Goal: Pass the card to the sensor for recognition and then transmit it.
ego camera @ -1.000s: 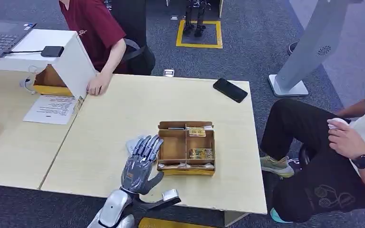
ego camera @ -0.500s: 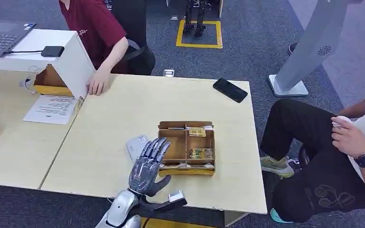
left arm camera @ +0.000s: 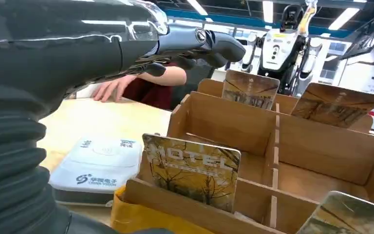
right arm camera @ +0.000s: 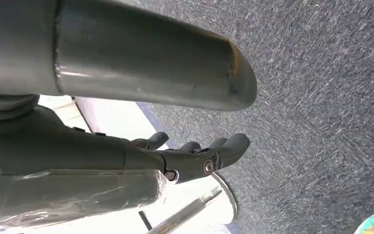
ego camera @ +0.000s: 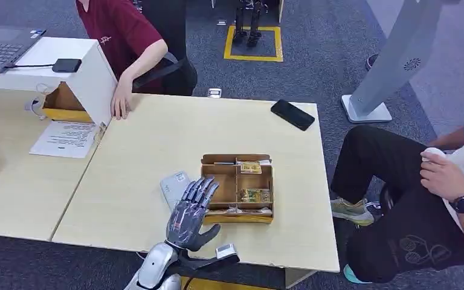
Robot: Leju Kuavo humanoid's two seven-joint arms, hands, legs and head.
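A brown cardboard box [ego camera: 220, 188] with several compartments stands near the table's front edge, and yellow hotel cards [ego camera: 255, 195] stand in it. A white card reader [ego camera: 173, 184] lies flat just left of the box. My left hand [ego camera: 189, 217] hovers open over the box's front left corner, fingers spread and pointing away from me, with nothing in it. In the left wrist view a hotel card [left arm camera: 192, 170] leans in the nearest compartment, beside the reader [left arm camera: 97, 163], under my fingers [left arm camera: 209, 44]. My right hand [right arm camera: 195, 158] hangs over the carpet, fingers loosely extended and holding nothing.
A black phone [ego camera: 292, 114] lies at the table's far right. A person in red rests a hand [ego camera: 119, 106] by a white stand [ego camera: 90, 78] at the far left, above a paper sheet [ego camera: 66, 139]. Another person [ego camera: 441, 181] sits to the right.
My left hand slid right and slightly nearer me, toward the box's front corner, uncovering the white reader. The person's hand at the far left shifted a little.
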